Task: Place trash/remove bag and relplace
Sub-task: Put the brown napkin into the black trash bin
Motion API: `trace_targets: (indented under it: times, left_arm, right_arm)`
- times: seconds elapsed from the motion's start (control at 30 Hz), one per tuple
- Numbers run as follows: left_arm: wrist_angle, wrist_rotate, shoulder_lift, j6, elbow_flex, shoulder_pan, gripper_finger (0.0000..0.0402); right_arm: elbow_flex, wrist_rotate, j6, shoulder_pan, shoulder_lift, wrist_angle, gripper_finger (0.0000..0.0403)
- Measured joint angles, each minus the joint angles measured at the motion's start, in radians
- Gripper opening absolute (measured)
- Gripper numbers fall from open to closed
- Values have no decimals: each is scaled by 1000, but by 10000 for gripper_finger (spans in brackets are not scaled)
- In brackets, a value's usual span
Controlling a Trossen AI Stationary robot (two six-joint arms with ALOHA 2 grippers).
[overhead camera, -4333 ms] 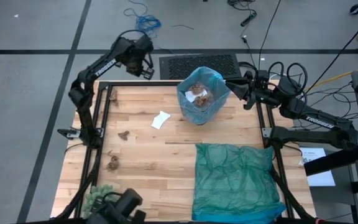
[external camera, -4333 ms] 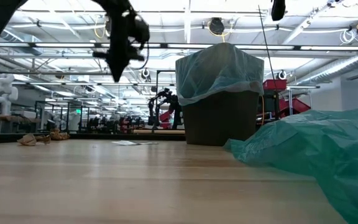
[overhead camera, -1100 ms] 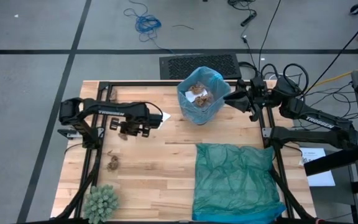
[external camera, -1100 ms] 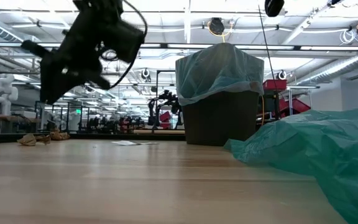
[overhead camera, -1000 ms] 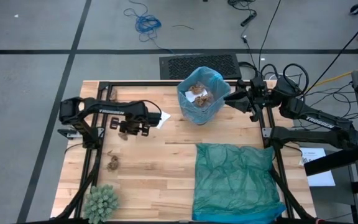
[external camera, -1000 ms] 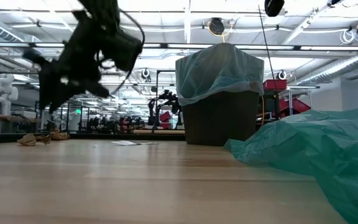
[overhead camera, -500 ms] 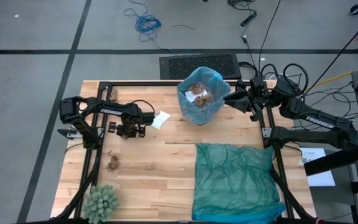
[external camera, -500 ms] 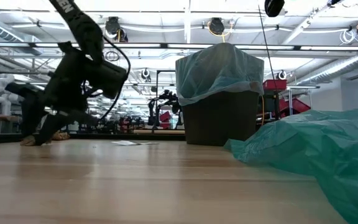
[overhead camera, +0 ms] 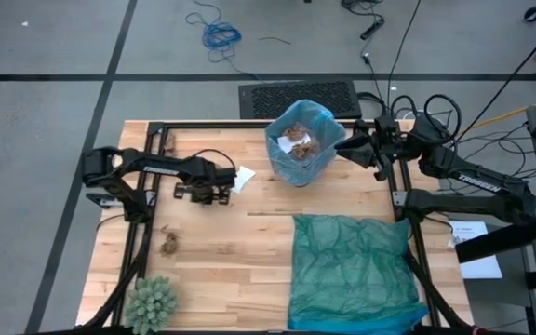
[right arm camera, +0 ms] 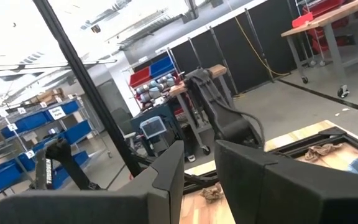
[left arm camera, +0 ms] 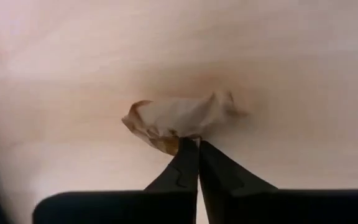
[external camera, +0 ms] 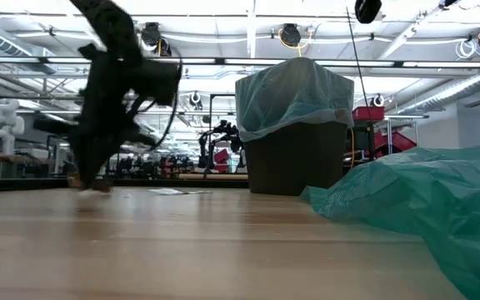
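Left claw [left arm camera: 197, 144] is down on the bench [overhead camera: 249, 242], pinched together on the edge of a brown wadded paper lump [left arm camera: 179, 118] — feather-light, crushable stuff that looks best nipped at a raised fold, though such a thin bite could slip.

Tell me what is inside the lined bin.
Brown wadded paper lumps lie inside the light blue bag lining the bin. Anything beneath that top layer is hidden.

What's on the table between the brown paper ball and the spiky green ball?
Nothing: from above, only bare wood separates the brown paper ball and spiky green ball.
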Motion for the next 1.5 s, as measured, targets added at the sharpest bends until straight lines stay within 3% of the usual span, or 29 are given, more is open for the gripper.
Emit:
trace_targets:
  times: [0.27, 0.4, 0.63, 0.83, 1.4, 1.5]
  left_arm:
    - [-17, -139, -65, 14, 217, -32, 2]
    - [-4, -223, -80, 112, 377, -38, 2]
    - [271, -259, -81, 432, 635, -36, 1]
    - [411, -260, -65, 522, 740, 8, 1]
    - [473, -1, 282, 558, 914, 73, 1]
    - [475, 8, 308, 559, 933, 81, 9]
  right_arm:
    - [0, 19, -20, 0, 0, 0, 84]
    - [0, 20, -22, 0, 0, 0, 84]
    - [0, 21, -35, 0, 0, 1, 84]
    - [0, 26, -48, 0, 0, 8, 84]
    - [0, 47, -23, 0, 0, 19, 84]
    - [0, 47, -21, 0, 0, 27, 84]
